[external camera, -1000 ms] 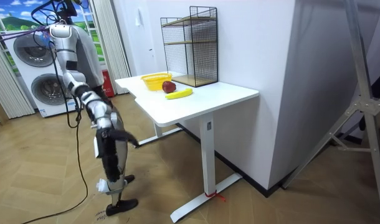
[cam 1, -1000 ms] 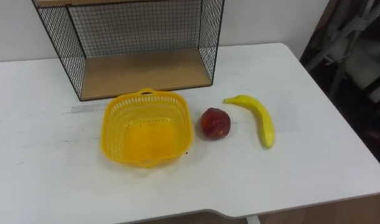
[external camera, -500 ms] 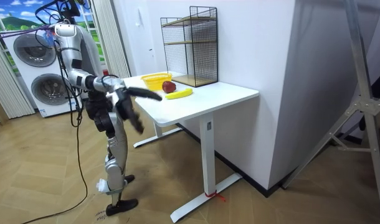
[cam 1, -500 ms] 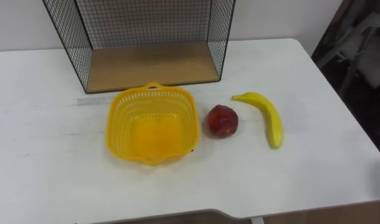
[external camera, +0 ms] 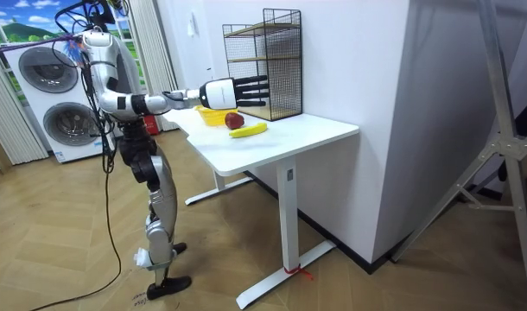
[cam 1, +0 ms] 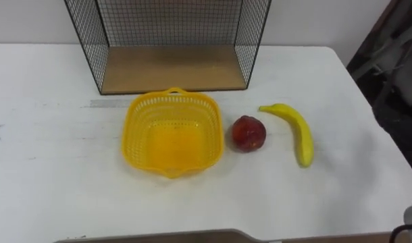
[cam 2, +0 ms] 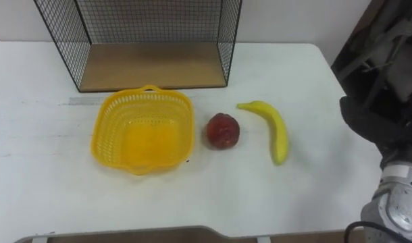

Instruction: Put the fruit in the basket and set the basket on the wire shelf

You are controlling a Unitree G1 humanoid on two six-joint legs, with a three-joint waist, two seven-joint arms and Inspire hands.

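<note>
a: white table, flat and plain. the right hand is raised above table height by the table's right side, fingers straight and spread wide, holding nothing.
b: what's nearest to it?
a: the banana, lying on the table just to the hand's left. further left of the hand is the red fruit, apart from the banana. furthest left is the yellow basket, with the red fruit just beside its rim. both pieces lie outside it.
b: and the wire shelf?
a: the wire shelf stands ahead of the hand and to its left, at the back of the table, right behind the basket.
b: the room?
a: wood floor, and two washing machines, one above the other, behind the robot. it stands by the table on the room view's left. there's a white wall beyond the table.
b: anything unclear?
a: the shelf's top is cut off in the eye views. in the right eye view the hand is dark and sits against the right edge. the dark clutter past the table i can't identify. apple or peach, can't tell.
</note>
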